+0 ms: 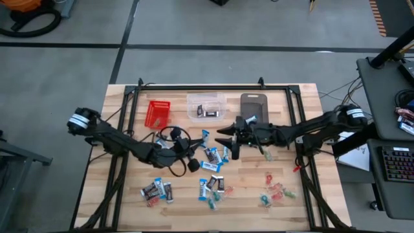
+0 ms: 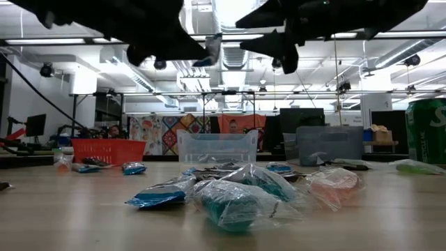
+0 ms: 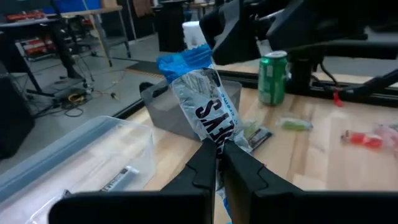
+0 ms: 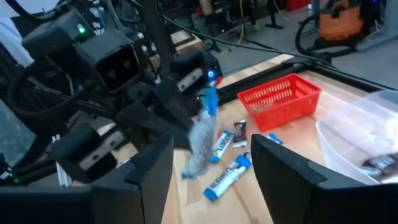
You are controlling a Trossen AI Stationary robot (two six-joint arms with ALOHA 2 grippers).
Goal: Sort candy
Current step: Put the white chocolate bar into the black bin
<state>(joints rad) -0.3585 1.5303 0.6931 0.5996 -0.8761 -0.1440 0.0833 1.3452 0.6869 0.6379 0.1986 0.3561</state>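
- The left hand [image 3: 217, 163] is clamped on a blue-and-white candy bar [image 3: 202, 99], held up in the air above the middle of the table [image 1: 336, 188]; only the letters "EERS" can be read on its wrapper.
- The right hand [image 4: 211, 163] has its fingers about half open with nothing in them, just right of that bar.
- More candy [image 1: 212, 186] lies scattered on the near half of the table.
- At the far side stand a red basket [image 1: 156, 113], a clear bin [image 1: 206, 106] and a grey bin [image 1: 253, 103].
- A green can [image 3: 272, 77] stands to the right of the grey bin; its label is unreadable.

Two dark jointed arms with white bands near their bases, black cables looping off, and a green wrist light.
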